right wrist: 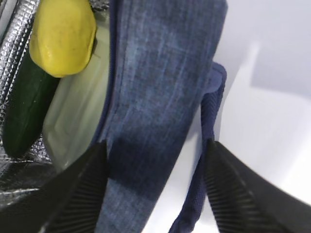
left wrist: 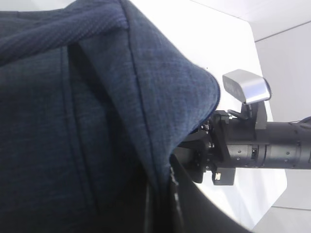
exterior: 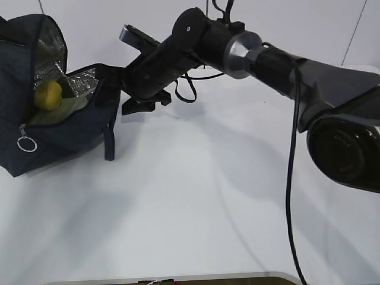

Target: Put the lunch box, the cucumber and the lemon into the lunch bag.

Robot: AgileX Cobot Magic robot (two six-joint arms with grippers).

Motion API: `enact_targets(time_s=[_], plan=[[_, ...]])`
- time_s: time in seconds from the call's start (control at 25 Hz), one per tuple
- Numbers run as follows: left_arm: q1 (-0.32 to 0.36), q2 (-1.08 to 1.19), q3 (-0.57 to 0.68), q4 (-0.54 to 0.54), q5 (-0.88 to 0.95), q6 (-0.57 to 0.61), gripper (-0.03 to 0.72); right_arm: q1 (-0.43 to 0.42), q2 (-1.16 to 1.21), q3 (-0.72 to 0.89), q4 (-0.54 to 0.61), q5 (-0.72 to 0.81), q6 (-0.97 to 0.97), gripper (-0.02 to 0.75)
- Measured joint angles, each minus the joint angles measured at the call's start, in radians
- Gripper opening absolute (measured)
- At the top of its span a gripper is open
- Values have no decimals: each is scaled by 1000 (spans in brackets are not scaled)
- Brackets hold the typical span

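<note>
With the lemon (right wrist: 63, 36), cucumber (right wrist: 24, 114) and lunch box (right wrist: 80, 116) inside the lunch bag (right wrist: 155, 97), the right gripper (right wrist: 155, 189) stood open astride the bag wall (left one clenched); the right one was closing to grip the fabric.

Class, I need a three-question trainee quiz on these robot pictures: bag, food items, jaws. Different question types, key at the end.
1. True or false: the lemon lies outside the bag.
2. Which item lies beside the lemon in the right wrist view? A) cucumber B) banana C) spoon
3. Fill in: the right gripper's jaws stand ___ with the bag's fabric wall between them.

Key: 1 false, the lemon sits inside, against the foil lining, over the lunch box. 2 A. 3 open.
</note>
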Motion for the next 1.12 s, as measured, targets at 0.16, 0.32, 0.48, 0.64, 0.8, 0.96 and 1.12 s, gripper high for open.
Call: enact_targets(time_s=[0.16, 0.32, 0.48, 0.64, 0.8, 0.96, 1.12], plan=[[0, 0, 0, 0, 0, 0, -14, 0, 0, 0, 2, 7, 0, 495], [0, 0, 0, 0, 0, 0, -14, 4, 1, 0, 4, 22, 0, 495], [0, 0, 0, 0, 0, 0, -14, 10, 4, 0, 4, 26, -4, 478], [0, 0, 0, 0, 0, 0, -14, 12, 6, 0, 6, 38, -4, 298], [0, 0, 0, 2, 0, 0, -14, 12, 6, 0, 6, 64, -4, 48], [0, 0, 0, 15, 0, 0, -14, 12, 6, 0, -6, 101, -9, 16], [0, -4, 0, 75, 9, -31, -14, 12, 6, -30, -99, 178, -22, 16]])
